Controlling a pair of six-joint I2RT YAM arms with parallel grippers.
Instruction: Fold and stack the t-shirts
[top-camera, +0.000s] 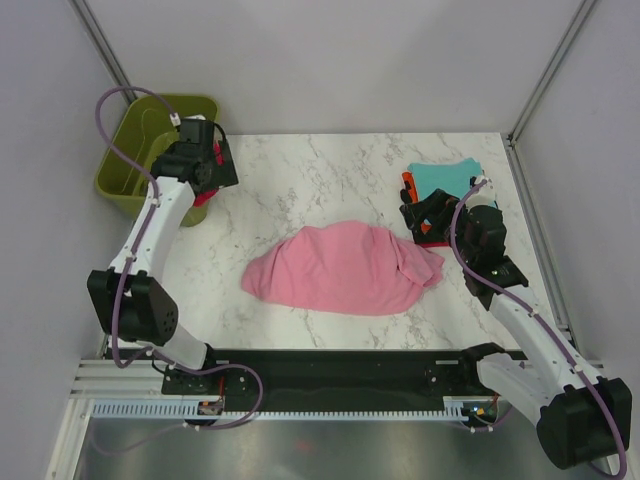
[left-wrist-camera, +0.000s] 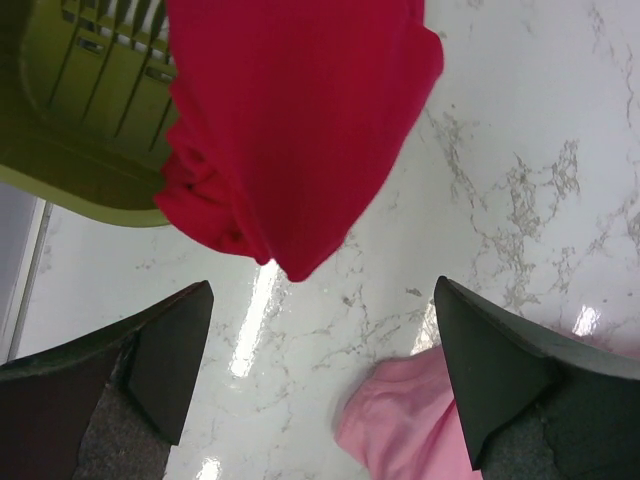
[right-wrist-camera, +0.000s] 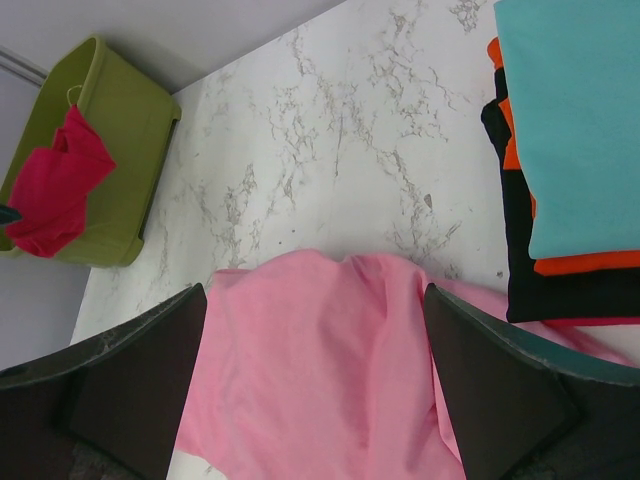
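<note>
Two worries: the crimson red cloth t-shirt (left-wrist-camera: 290, 130) hangs bunched at the rim of the olive-green plastic basket (left-wrist-camera: 80, 150), so a shallow pinch could drag the basket or let the cloth slip. My left pincer (left-wrist-camera: 322, 300) gapes wide, empty, short of it. My right pincer (right-wrist-camera: 315, 300), also apart and empty, hovers over the crumpled light pink t-shirt (right-wrist-camera: 310, 380) beside the folded teal-topped stack (right-wrist-camera: 580, 120).

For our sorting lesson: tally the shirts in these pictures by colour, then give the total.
Pink shirt: 1
Red shirt: 1
Teal shirt: 1
Orange shirt: 1
Black shirt: 1
Magenta shirt, edge only: 1
Total: 6
</note>
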